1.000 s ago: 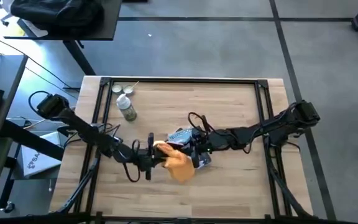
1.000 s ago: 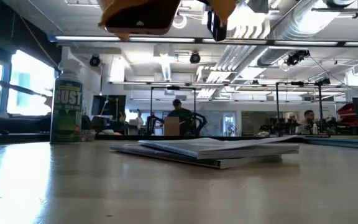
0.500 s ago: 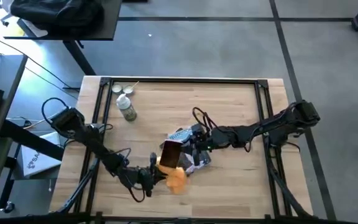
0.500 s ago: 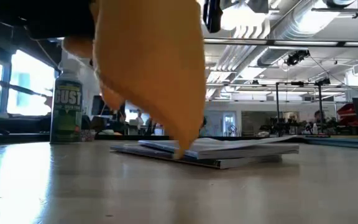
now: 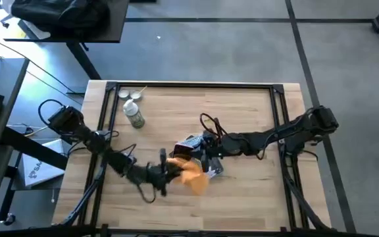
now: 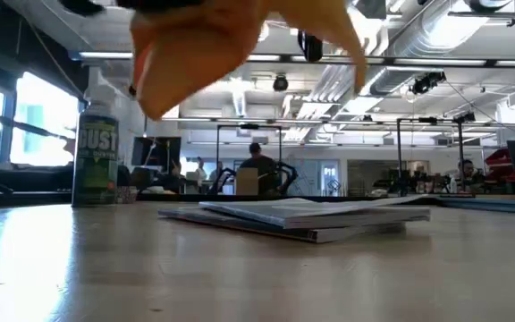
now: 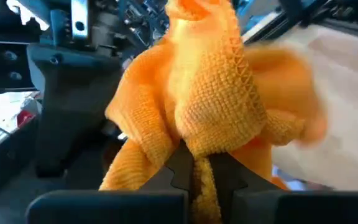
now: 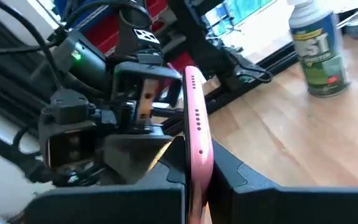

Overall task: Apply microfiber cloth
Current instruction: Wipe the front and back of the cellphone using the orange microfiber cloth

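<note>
The orange-yellow microfiber cloth (image 5: 191, 175) (image 7: 197, 93) (image 6: 231, 45) hangs bunched above the table's middle, with my left gripper (image 5: 165, 172) (image 7: 199, 177) shut on it from the left. My right gripper (image 5: 201, 158) (image 8: 196, 180) reaches in from the right, shut on a pink-edged phone (image 8: 196, 118) that shows edge-on. In the high view the cloth lies close by the phone; whether the two touch, I cannot tell. Below them a blue-grey printed packet (image 6: 302, 215) lies flat on the table. My left gripper pinches a bunched fold of the cloth (image 7: 199, 163) between its two fingers, several layers thick. The fingers come about level from the table's left. The cloth bulges out past the fingertips and is clear of the table. My right gripper pinches the phone between its two fingers, one on each flat face, at the end nearest the wrist (image 8: 197, 168). It comes from the table's right. The phone is clear of the table and reaches out past the fingertips, its pink side edge toward the wrist camera.
A spray can (image 5: 135, 116) (image 6: 97, 156) stands at the far left of the table, with two round lids (image 5: 129, 94) beside it. A dark metal frame (image 5: 189, 85) runs round the table. Bare wood lies along the near and right sides.
My left gripper dipped down toward the table's near edge, the cloth hanging almost to the packet. It then rose and went back toward the phone. The cloth is up again and now covers at most part of the phone's face, which showed dark half a second ago.
</note>
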Action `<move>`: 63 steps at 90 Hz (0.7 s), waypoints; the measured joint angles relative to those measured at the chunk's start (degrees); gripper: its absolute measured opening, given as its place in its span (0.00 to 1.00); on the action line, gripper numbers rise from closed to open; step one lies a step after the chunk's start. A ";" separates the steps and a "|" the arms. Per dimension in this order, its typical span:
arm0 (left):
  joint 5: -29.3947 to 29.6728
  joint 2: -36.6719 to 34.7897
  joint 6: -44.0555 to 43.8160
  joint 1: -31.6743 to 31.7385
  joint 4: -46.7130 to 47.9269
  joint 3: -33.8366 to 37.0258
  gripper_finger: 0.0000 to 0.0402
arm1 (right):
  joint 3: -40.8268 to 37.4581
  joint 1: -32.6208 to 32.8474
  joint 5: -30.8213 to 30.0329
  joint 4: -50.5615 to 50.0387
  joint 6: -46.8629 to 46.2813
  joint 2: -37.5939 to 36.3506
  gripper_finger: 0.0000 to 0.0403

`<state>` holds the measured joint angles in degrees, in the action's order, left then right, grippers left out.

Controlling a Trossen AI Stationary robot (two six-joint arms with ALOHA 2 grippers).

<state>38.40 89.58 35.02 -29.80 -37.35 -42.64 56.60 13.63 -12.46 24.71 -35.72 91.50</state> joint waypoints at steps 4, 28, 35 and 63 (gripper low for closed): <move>-2.14 -0.02 0.10 1.97 -0.13 -0.37 0.00 | 0.00 -0.01 -0.69 -0.13 0.08 0.00 0.00; -10.89 -0.18 4.04 6.35 2.21 -2.94 0.00 | -0.09 0.07 -1.00 -0.13 0.01 0.00 0.00; -10.80 -0.19 2.59 5.47 5.59 -2.90 0.00 | -0.15 0.09 -0.51 -0.49 0.18 0.14 0.00; -8.01 0.51 -5.67 -0.96 7.73 1.30 0.00 | -0.15 0.13 0.08 1.35 0.42 0.15 0.00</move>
<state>30.39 90.09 29.35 -30.76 -29.62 -41.34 56.45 13.76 -12.38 26.05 -35.31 91.66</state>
